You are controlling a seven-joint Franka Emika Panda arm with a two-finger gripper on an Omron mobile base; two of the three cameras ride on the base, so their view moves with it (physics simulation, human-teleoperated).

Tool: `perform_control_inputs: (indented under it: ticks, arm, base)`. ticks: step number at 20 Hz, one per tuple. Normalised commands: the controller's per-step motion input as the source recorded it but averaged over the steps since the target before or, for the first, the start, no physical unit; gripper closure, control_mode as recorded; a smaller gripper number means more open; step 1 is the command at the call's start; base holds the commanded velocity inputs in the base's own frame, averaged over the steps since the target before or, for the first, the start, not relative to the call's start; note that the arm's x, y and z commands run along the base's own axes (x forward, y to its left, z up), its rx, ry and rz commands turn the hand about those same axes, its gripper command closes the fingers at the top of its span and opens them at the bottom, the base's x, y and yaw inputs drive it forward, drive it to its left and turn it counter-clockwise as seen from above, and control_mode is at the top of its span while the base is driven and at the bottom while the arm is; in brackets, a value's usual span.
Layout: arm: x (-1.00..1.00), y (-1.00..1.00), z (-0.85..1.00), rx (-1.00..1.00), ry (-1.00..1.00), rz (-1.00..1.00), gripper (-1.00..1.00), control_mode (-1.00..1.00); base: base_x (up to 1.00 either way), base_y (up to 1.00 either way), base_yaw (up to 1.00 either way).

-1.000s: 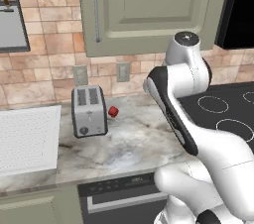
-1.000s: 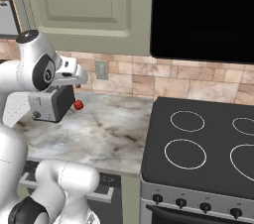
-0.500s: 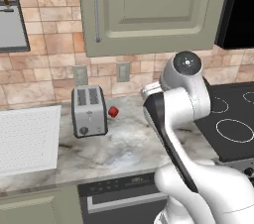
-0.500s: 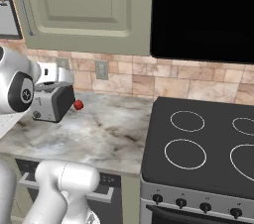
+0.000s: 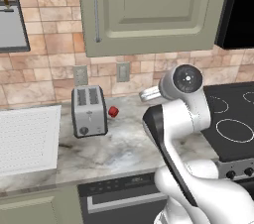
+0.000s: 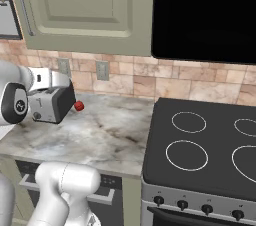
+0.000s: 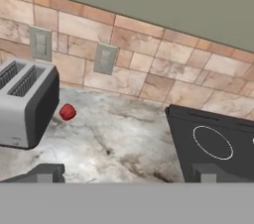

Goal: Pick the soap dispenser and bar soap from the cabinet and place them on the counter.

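Sage-green panelled cabinet [image 5: 149,10] hangs shut above the marbled grey-beige stone counter [image 5: 124,151], its long metal bar handle [image 5: 95,10] upright near its left edge. Below it, a silver toaster [image 5: 89,110] stands just beside a small red ball [image 5: 113,112]. Right of these lies the black glass stovetop [image 6: 200,150]. My gripper [image 7: 126,174] has its fingers spread wide, empty, above the counter.
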Motion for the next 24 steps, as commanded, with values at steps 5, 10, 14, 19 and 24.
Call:
perform_control_inputs:
  ticks: [5, 10, 14, 19, 24]
  arm:
    - [0.0, 0.06, 0.0, 0.01, -0.01, -0.01, -1.0, -1.0]
    - [0.0, 0.01, 0.04, 0.09, 0.05, 0.03, -1.0, -1.0]
    - [0.0, 0.05, 0.12, 0.15, 0.0, 0.02, -1.0, -1.0]
    - [0.0, 0.13, 0.13, 0.13, 0.01, 0.02, -1.0, -1.0]
    - [0.0, 0.18, 0.14, 0.08, -0.01, 0.0, -1.0, -1.0]
  base:
    - [0.0, 0.0, 0.0]
    - [0.0, 0.0, 0.0]
    - [0.0, 0.0, 0.0]
    - [0.0, 0.0, 0.0]
    - [0.0, 0.0, 0.0]
